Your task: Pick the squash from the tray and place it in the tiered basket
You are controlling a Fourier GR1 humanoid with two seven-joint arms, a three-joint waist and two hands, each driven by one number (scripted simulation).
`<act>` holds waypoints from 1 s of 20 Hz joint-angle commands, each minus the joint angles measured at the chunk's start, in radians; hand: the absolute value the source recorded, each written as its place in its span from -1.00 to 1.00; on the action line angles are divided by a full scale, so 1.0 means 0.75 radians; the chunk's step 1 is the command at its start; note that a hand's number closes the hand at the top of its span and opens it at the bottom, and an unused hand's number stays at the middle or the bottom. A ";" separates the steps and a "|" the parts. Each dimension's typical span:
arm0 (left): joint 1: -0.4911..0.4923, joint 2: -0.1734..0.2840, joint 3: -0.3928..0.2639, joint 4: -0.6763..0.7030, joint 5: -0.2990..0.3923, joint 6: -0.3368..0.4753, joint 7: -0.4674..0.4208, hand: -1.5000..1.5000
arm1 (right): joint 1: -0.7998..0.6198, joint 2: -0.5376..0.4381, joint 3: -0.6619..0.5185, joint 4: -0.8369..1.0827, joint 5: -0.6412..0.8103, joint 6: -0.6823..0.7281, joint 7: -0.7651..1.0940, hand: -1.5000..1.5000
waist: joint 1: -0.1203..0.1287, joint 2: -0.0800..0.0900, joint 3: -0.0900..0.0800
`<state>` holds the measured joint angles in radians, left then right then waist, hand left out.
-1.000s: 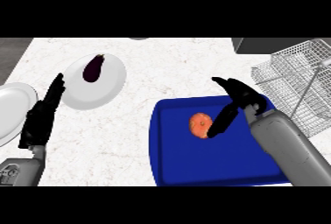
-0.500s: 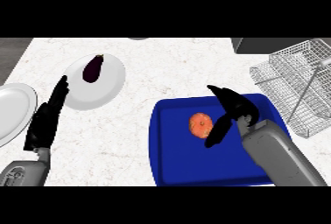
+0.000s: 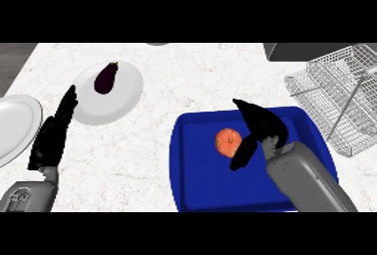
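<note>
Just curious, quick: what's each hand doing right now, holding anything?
Left hand: open, fingers straight, holding nothing.
Right hand: open over the blue tray, beside the orange squash, not holding it.

A white, faintly marbled counter (image 3: 184,84) filled the view under even light. Beyond its far left corner lay a dark grey strip (image 3: 15,55); a dark block (image 3: 294,50) stood far right.

Open counter (image 3: 191,74) between the plate (image 3: 125,97) with the eggplant (image 3: 106,78) and the blue tray (image 3: 294,117). Wire basket (image 3: 335,94) just beside the tray's right edge, walls standing up. Right hand (image 3: 259,130) over the tray, close beside the squash (image 3: 227,141).
</note>
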<state>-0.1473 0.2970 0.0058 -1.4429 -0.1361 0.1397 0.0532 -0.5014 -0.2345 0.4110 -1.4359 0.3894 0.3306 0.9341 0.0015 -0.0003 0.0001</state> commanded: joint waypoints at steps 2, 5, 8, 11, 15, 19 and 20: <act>-0.079 -0.040 0.022 0.065 -0.033 -0.005 0.010 0.00 | -0.012 0.087 -0.044 0.041 0.072 0.070 0.057 -1.00 | -0.001 0.001 0.000; -0.018 -0.064 -0.021 -0.041 -0.075 0.015 0.063 0.00 | -0.064 0.064 -0.114 0.157 0.054 0.104 -0.012 -1.00 | 0.004 0.001 0.000; 0.007 -0.029 0.049 -0.016 -0.026 -0.058 0.002 0.00 | 0.151 0.098 -0.028 0.008 0.151 0.039 -0.013 -1.00 | -0.002 0.000 0.000; 0.015 0.018 0.099 -0.019 0.008 -0.108 -0.005 0.00 | 0.083 0.188 -0.013 0.159 0.217 -0.016 -0.015 -1.00 | 0.005 0.001 0.000; -0.119 -0.068 0.086 0.191 -0.067 -0.047 -0.089 0.00 | 0.085 0.173 -0.098 0.180 0.224 0.055 -0.095 -1.00 | -0.005 0.002 0.000; -0.019 -0.032 0.107 -0.043 -0.037 -0.120 0.042 0.00 | 0.004 0.217 -0.169 0.376 0.270 0.031 -0.209 -1.00 | 0.005 0.001 0.000; 0.037 -0.112 0.044 -0.052 -0.091 -0.057 0.012 0.00 | 0.041 0.229 -0.162 0.340 0.275 0.040 -0.186 -1.00 | 0.004 0.001 0.000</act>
<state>-0.1450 0.2508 0.0560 -1.4665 -0.1836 0.0861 0.0673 -0.4573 -0.1024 0.3114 -1.2410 0.5704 0.3650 0.8130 0.0036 -0.0007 -0.0003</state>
